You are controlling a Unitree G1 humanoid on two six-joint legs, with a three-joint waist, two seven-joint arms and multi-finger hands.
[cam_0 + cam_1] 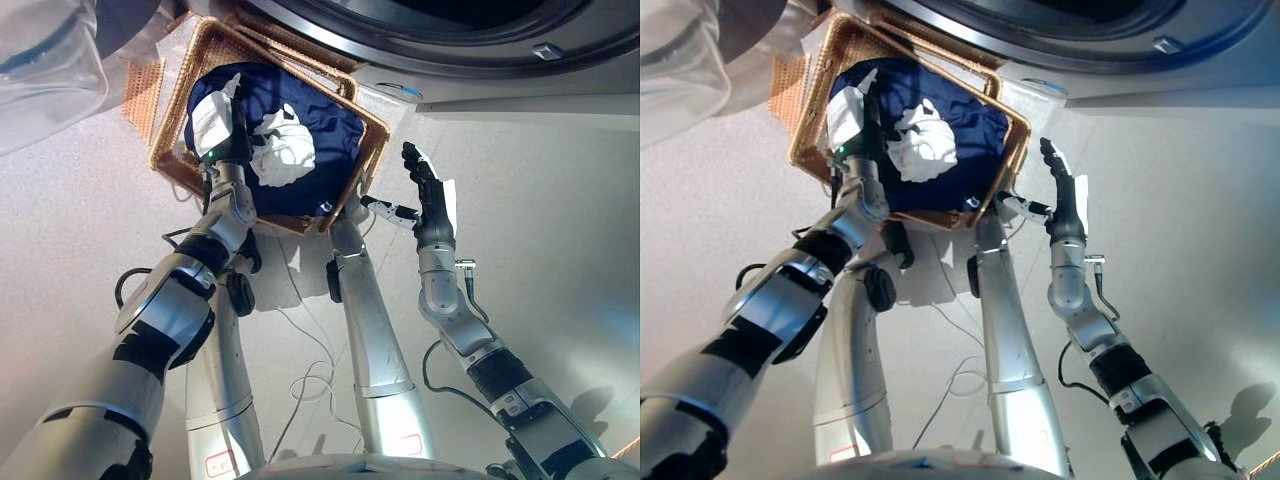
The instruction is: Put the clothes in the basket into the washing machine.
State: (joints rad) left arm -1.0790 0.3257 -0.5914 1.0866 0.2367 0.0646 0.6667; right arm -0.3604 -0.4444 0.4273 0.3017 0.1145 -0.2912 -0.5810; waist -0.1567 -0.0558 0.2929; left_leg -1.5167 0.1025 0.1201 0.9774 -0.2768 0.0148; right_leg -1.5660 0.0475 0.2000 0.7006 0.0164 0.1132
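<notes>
A wicker basket (372, 128) stands on the floor just below the washing machine's round opening (470, 45). It holds a navy blue garment (325, 130) with a crumpled white piece (282, 148) on top. My left hand (224, 122) is inside the basket at its left side, fingers stretched out over the navy cloth, beside the white piece. My right hand (428, 190) is open and empty in the air just outside the basket's right corner, fingers straight and pointing towards the machine.
The machine's clear, open door (50, 70) hangs at the upper left, next to the basket. The machine's white front panel (520, 100) runs along the top right. Pale floor (560, 260) lies to the right of the basket.
</notes>
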